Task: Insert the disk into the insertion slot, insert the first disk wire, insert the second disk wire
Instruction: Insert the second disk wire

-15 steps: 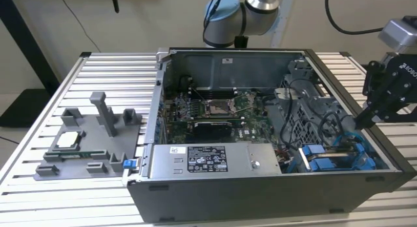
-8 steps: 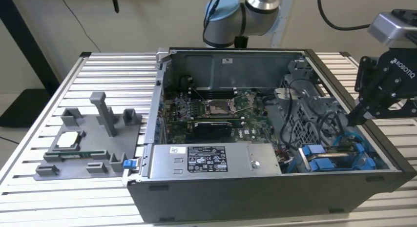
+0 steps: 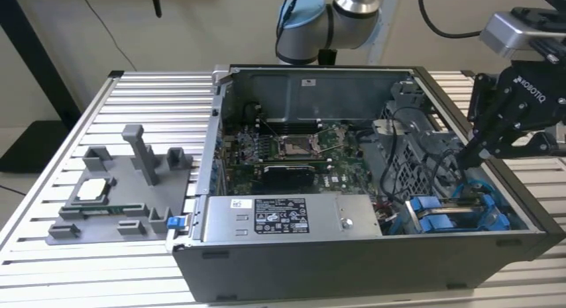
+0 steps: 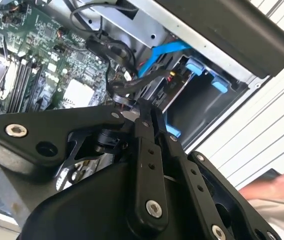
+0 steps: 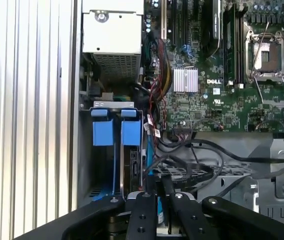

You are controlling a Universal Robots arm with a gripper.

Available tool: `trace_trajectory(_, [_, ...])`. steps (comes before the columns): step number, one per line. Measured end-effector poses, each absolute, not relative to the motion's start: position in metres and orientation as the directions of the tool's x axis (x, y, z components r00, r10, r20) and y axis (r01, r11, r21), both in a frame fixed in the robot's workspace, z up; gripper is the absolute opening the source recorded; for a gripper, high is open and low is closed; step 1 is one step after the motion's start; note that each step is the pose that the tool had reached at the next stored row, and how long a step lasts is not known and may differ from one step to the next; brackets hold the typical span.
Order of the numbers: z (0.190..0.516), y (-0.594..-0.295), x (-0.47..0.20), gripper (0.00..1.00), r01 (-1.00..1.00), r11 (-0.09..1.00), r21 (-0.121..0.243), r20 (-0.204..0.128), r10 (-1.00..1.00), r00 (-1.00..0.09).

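Over the open computer case (image 3: 354,169), exterior view, our gripper (image 3: 467,159) hangs above the insertion slot (image 3: 455,212). Second wrist view: fingers (image 4: 144,127) pressed together among black wires (image 4: 112,50). First wrist view: blue tabs (image 5: 116,132) mark the slot; we cannot pick out the disk.

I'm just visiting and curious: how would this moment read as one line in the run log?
tool: inside open computer case, shut on black wire | place: beside insertion slot with blue tabs | motherboard: exposed
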State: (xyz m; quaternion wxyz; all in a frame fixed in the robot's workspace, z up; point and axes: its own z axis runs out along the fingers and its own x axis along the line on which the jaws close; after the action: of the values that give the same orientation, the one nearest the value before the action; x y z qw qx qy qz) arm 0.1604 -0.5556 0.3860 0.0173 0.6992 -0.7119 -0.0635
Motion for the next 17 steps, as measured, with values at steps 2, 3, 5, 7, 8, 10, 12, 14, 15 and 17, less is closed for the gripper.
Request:
trace_trajectory(2, [0.386, -0.556, 0.155, 0.0, -0.993, 0.014, 0.114, -0.065, -0.998, -0.022])
trace_trajectory(3, [0.386, -0.556, 0.152, 0.0, -0.994, 0.014, 0.113, -0.066, -0.998, -0.021])
trace_trajectory(5, [0.386, -0.556, 0.147, 0.0, -0.994, 0.014, 0.11, -0.068, -0.997, -0.021])
trace_trajectory(7, [0.386, -0.556, 0.142, 0.0, -0.994, 0.014, 0.105, -0.07, -0.997, -0.021])
trace_trajectory(8, [0.386, -0.556, 0.14, 0.0, -0.995, 0.013, 0.101, -0.07, -0.997, -0.021])
trace_trajectory(10, [0.386, -0.557, 0.137, 0.0, -0.996, 0.013, 0.089, -0.072, -0.997, -0.02])
trace_trajectory(12, [0.386, -0.559, 0.134, 0.0, -0.997, 0.013, 0.078, -0.073, -0.997, -0.019])
trace_trajectory(14, [0.385, -0.562, 0.132, 0.0, -0.997, 0.013, 0.071, -0.074, -0.997, -0.019])
trace_trajectory(15, [0.385, -0.564, 0.132, 0.0, -0.998, 0.013, 0.069, -0.074, -0.997, -0.018])
trace_trajectory(17, [0.384, -0.567, 0.131, 0.0, -0.998, 0.013, 0.067, -0.076, -0.997, -0.018])
